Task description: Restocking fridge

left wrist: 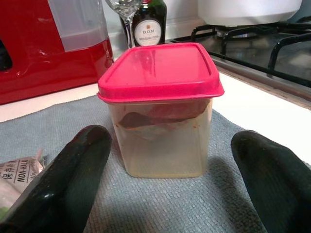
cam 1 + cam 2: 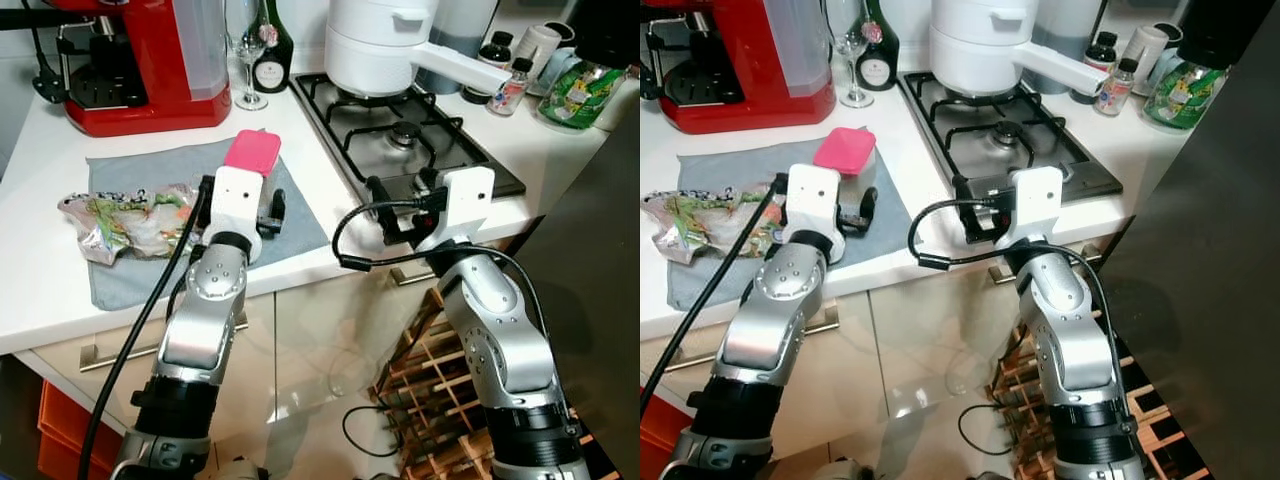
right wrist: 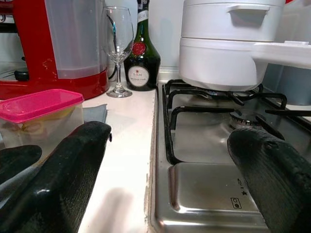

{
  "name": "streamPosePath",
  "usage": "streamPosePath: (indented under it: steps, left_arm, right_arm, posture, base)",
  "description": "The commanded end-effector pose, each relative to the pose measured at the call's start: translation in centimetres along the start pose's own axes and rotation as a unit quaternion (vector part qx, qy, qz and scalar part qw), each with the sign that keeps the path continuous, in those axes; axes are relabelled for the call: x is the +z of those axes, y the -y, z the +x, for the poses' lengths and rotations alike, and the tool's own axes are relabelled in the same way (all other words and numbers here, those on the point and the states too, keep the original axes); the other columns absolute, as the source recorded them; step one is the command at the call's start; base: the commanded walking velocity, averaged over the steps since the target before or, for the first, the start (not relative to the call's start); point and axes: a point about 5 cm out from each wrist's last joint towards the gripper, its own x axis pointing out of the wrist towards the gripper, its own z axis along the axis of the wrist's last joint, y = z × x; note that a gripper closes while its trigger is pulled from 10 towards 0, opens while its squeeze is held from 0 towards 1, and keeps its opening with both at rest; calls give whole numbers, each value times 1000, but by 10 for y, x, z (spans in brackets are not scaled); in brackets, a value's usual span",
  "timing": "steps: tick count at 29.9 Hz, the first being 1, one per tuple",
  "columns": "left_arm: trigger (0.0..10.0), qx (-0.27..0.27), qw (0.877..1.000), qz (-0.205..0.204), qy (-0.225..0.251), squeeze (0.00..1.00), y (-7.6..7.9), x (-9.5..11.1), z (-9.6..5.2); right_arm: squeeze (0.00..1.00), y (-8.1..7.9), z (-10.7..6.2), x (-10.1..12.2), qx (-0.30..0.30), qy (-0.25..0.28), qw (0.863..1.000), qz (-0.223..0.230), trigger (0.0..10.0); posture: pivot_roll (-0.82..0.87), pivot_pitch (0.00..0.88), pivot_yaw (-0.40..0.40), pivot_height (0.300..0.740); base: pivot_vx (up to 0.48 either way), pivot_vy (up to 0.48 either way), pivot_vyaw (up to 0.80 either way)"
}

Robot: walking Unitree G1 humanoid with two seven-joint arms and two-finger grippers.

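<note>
A clear plastic container with a pink lid (image 2: 251, 151) stands upright on a grey cloth (image 2: 150, 165) on the white counter; brownish food shows through its wall (image 1: 160, 111). My left gripper (image 2: 243, 196) is open just in front of it, one black finger (image 1: 73, 174) on each side and short of its walls. A crumpled plastic bag of vegetables (image 2: 125, 222) lies on the cloth to the left. My right gripper (image 2: 400, 190) is open and holds nothing, hovering over the front edge of the gas hob (image 2: 400, 130).
A red coffee machine (image 2: 150, 60), a wine glass (image 2: 248, 50) and a dark bottle (image 2: 272, 45) stand behind the cloth. A white pot (image 2: 385, 40) sits on the hob. Small bottles (image 2: 510, 85) and a green bag (image 2: 580, 90) are far right. A wooden wine rack (image 2: 425, 370) stands below.
</note>
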Motion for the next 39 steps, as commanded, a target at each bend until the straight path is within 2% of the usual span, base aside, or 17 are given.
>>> streamPosePath:
  steps: [1,9,14,25,26,27,28,39]
  left_arm:
    - [10000,4,1000,2,3,0,-1,1,3]
    - [10000,31,999,11,10,0,-14,0,9]
    - [10000,46,999,21,15,0,-19,1,8]
    - [10000,46,998,23,23,0,-21,2,16]
    - [10000,44,999,18,25,949,-22,3,18]
    - [10000,43,999,15,27,949,-23,3,19]
    - [10000,42,999,14,28,1000,-23,4,20]
    - [10000,40,999,13,28,1000,-25,3,21]
  right_arm:
    - [0,0,-3,3,3,2,1000,3,10000]
    - [0,-2,-3,2,6,0,1000,1,10000]
    - [0,-2,-4,2,5,-1,1000,0,10000]
    - [0,-3,-4,0,5,-4,1000,-1,10000]
    - [0,-3,-4,0,5,-4,1000,-1,10000]
    - [0,-3,-4,0,5,-4,1000,-1,10000]
    - [0,-3,-4,0,5,-4,1000,-1,10000]
    - [0,-3,-2,-1,2,-4,1000,-3,10000]
  posture:
    - [5,0,-51,740]
    - [4,0,-54,740]
    - [7,0,-58,740]
    - [6,0,-55,740]
    - [4,0,-53,740]
    - [4,0,-53,740]
    - [2,0,-51,740]
    - [7,0,-48,740]
  base:
    - [0,0,0]
    - [0,0,0]
    - [0,0,0]
    - [0,0,0]
    - [0,0,0]
    - [0,0,0]
    - [0,0,0]
    - [0,0,0]
